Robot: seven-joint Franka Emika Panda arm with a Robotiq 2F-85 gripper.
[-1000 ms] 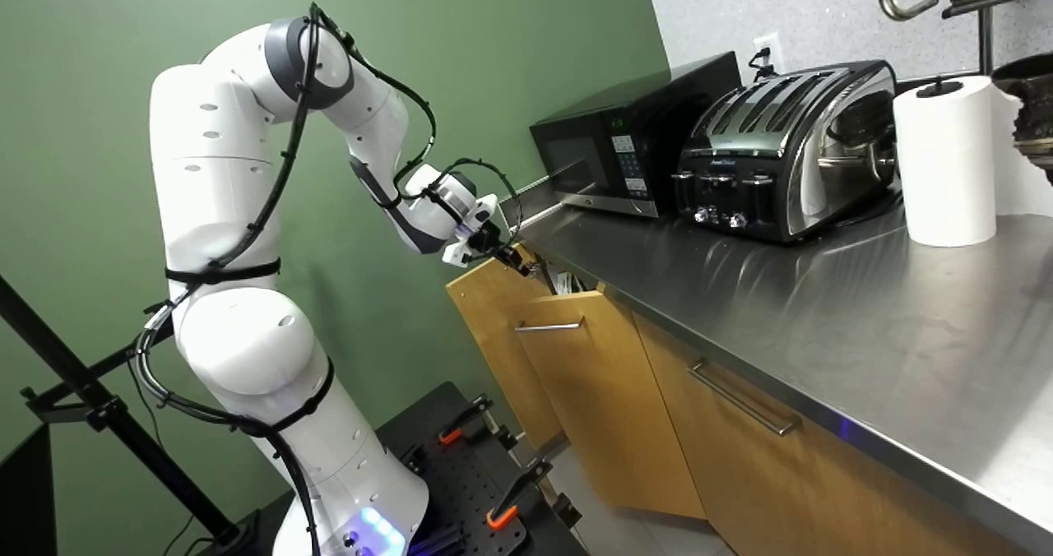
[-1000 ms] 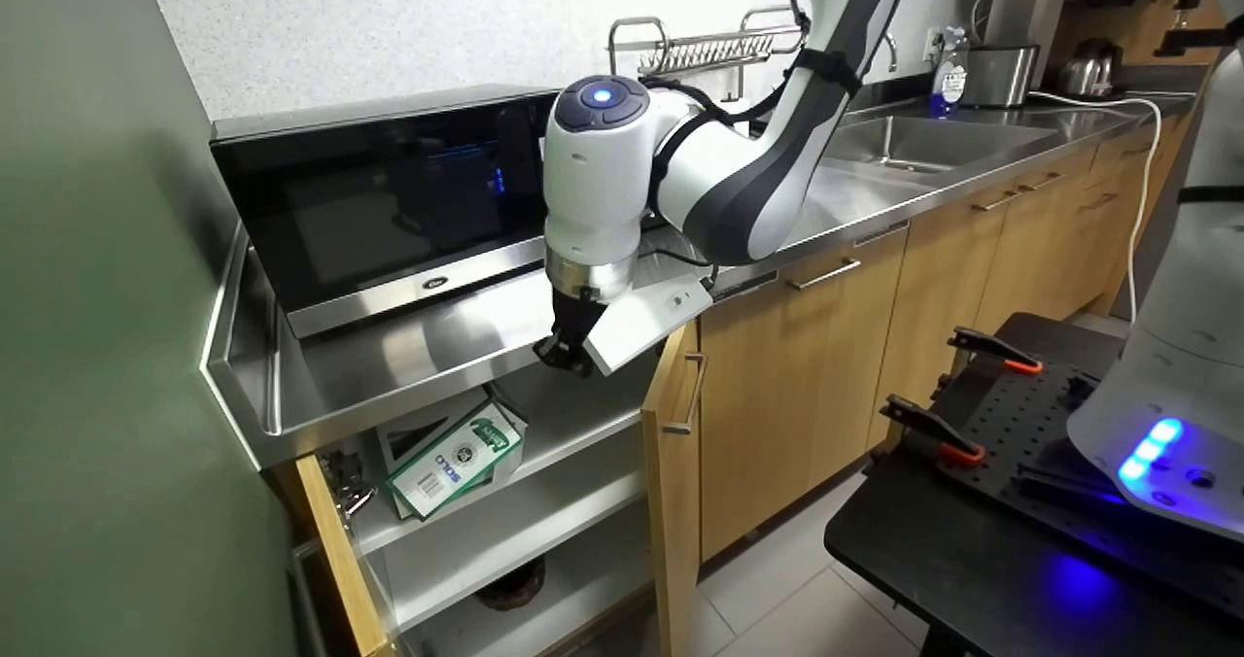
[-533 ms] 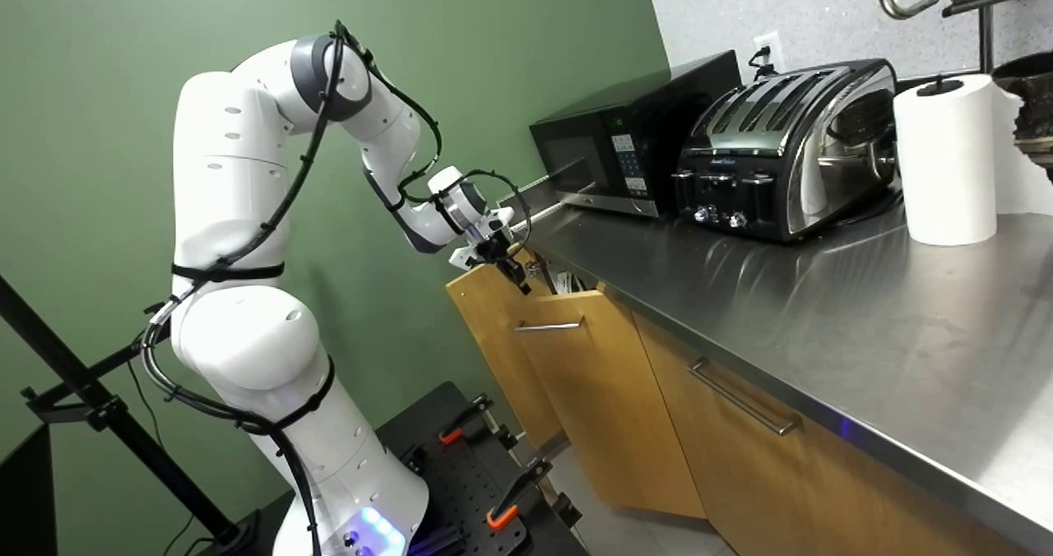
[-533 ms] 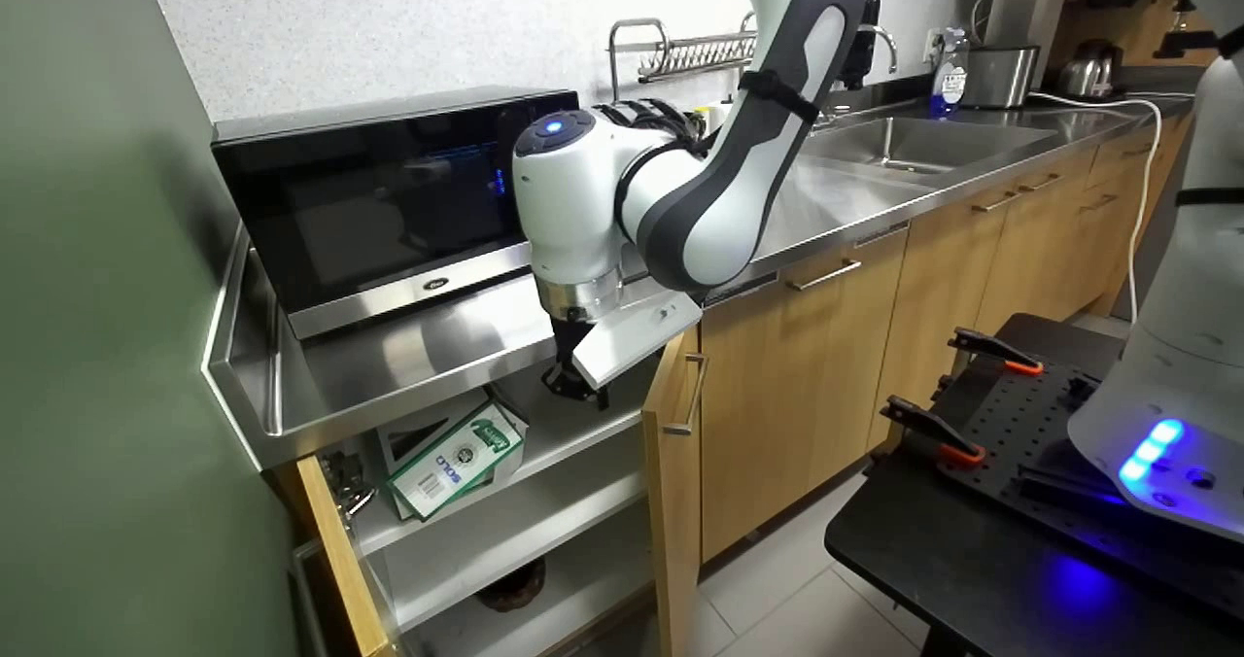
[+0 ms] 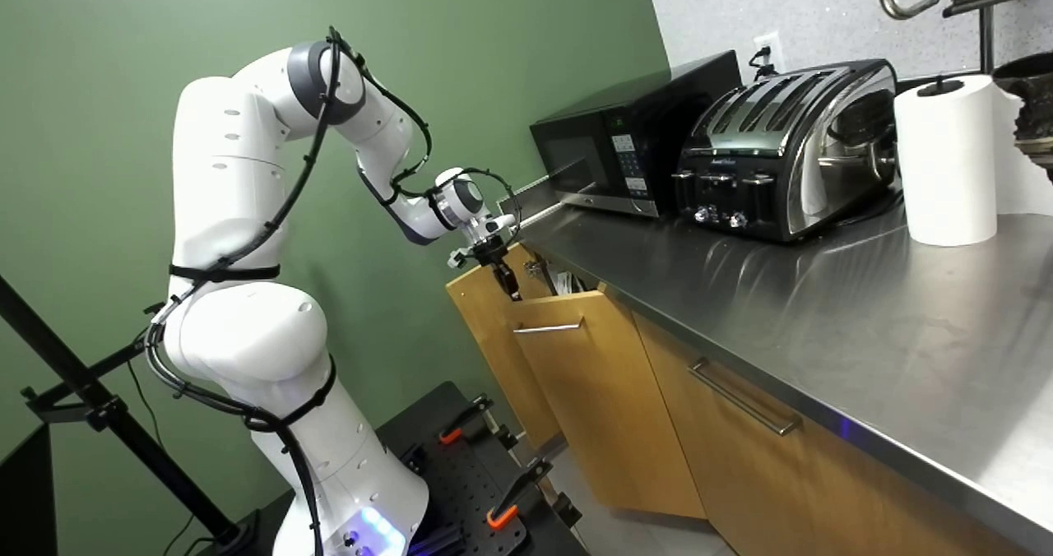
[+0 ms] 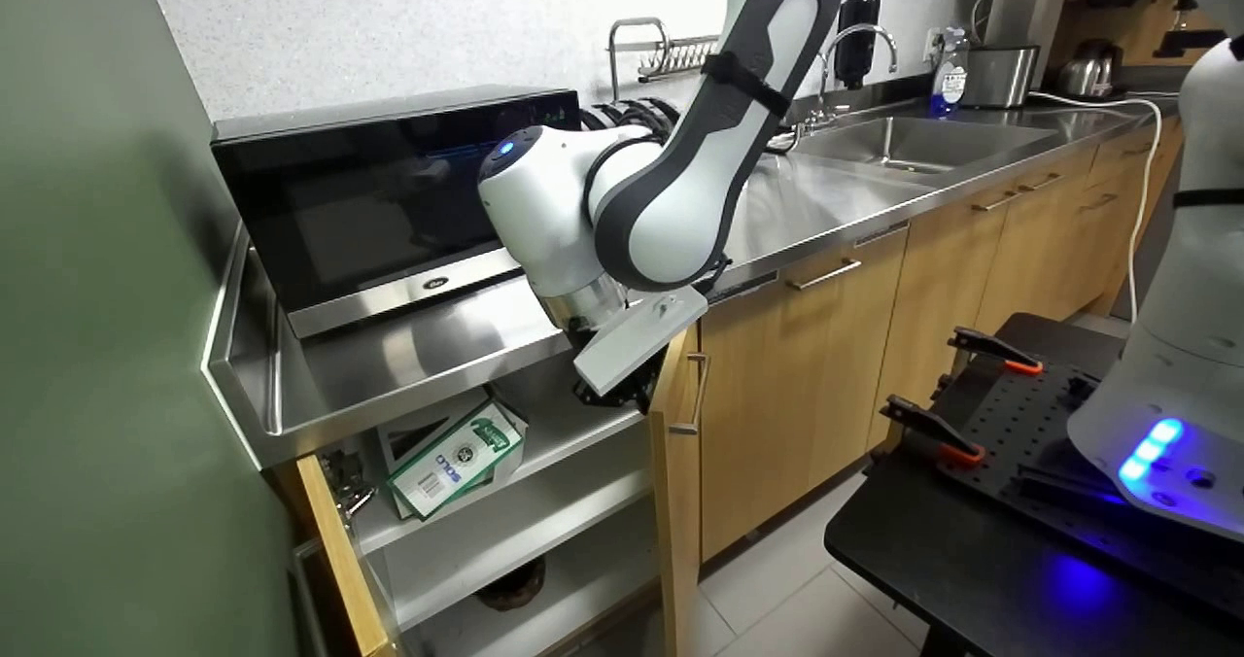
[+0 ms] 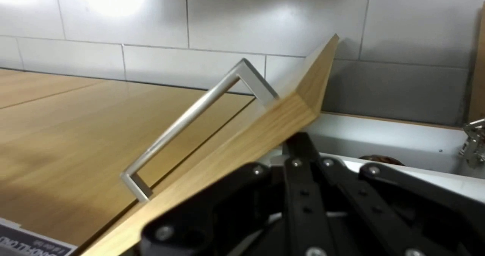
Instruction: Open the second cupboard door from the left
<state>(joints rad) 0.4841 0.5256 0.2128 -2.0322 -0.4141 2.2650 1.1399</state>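
Note:
The second cupboard door from the left (image 6: 677, 531) is light-brown wood and stands ajar, swung well out from the cupboard. It also shows in an exterior view (image 5: 617, 408). Its silver bar handle (image 7: 185, 116) is on the outer face in the wrist view. My gripper (image 7: 301, 144) is shut, with no object between its fingers. Its tips are at the door's inner side, against or very near the free edge (image 7: 235, 146). In an exterior view the gripper (image 6: 632, 399) is partly hidden by the white wrist part. It also shows just above the door's top (image 5: 514, 294).
The leftmost door (image 6: 345, 565) stands open too. White shelves (image 6: 525, 516) hold a green-and-white box (image 6: 457, 458). The steel counter edge (image 6: 408, 399) lies just above the opening. A microwave (image 6: 389, 200) stands on the counter. A closed door (image 6: 797, 395) is right beside.
The arm has come down and the wrist has tilted. The gripper has swung from over the opening to the door's inner side. The door has shifted very slightly outward.

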